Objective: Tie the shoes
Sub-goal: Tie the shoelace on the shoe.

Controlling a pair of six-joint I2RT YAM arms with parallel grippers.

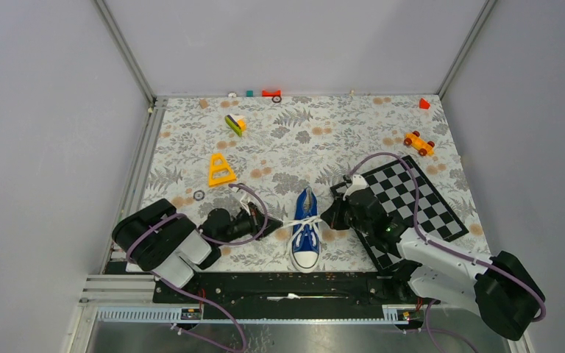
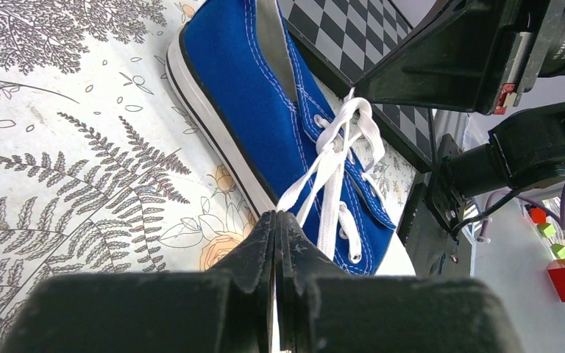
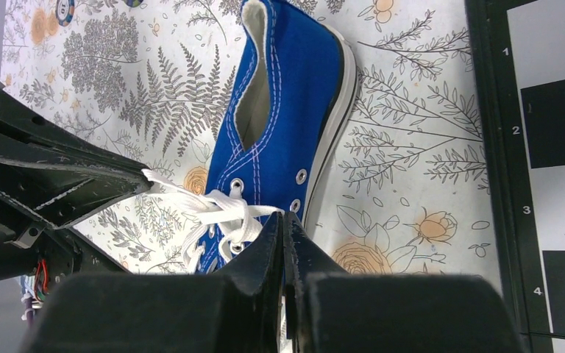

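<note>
Scene: 1 small blue canvas sneaker (image 1: 306,241) with a white rubber sole and toe cap lies sole-down on the floral-printed table cover (image 1: 301,140), close to the near edge and midway between the 2 arms.
Long axis: heel away from the arm bases, toe cap toward them, roughly square to the line joining the 2 grippers.
Laces: the long white laces (image 1: 303,220) bunch in a loose crossing over the eyelets, and 1 strand runs out to each side. A loose bow is visible.
Left gripper: the left gripper (image 2: 276,218) sits just beside the shoe on the left arm's side. Its fingers are pressed together on a strand that runs straight from the crossing into its tips.
Right gripper: the right gripper (image 3: 283,220) sits just beside the opposite side, next to a black-and-white checkered board (image 1: 419,202). Its fingers are pressed together too, and a strand leads into them.
Nearer arm: neither, as both sit about equally close.
Key relation: the crossing lies between the 2 pinches, across the shoe's short axis. An outward pull to both sides would likely cinch it.
</note>
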